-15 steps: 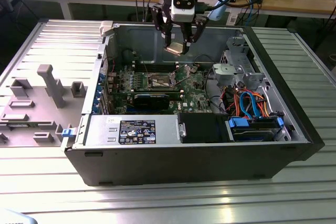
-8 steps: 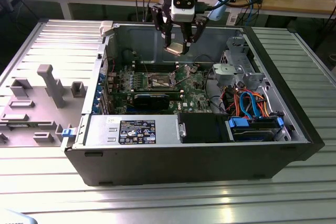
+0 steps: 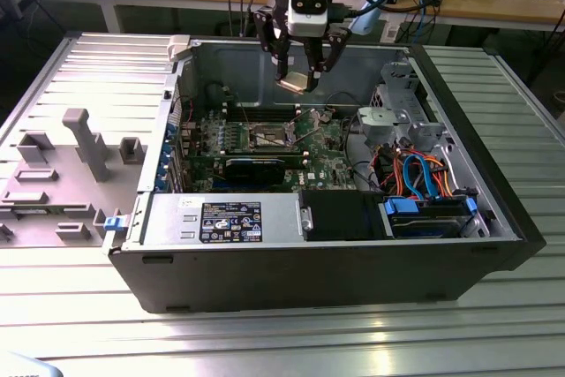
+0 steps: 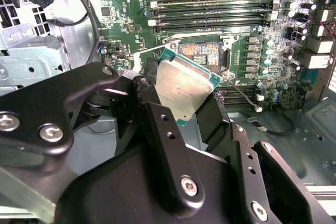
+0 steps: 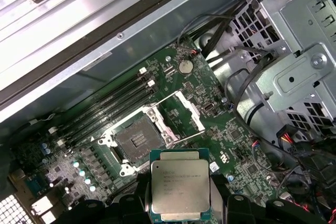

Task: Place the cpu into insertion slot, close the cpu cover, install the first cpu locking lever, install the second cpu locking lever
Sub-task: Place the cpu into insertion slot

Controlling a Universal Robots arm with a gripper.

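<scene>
I read the cpu (image 5: 180, 190) as pale silver edged in green, and my gripper (image 3: 298, 82) as black. The insertion slot (image 5: 134, 140) is dark with a silvery rim, the board (image 5: 231, 135) green, the cables (image 3: 415, 174) on the right blue and orange.

You have the cpu (image 5: 180, 184) up in the air, clamped at two opposite edges and apart from the slot (image 5: 134, 140). It is a thin square chip with a pale silvery face and a green rim. Your slot lies bare, with a dark centre inside a silvery rim. The cover (image 5: 181, 111), a silvery frame with a square window, is swung open just beside the slot.
</scene>
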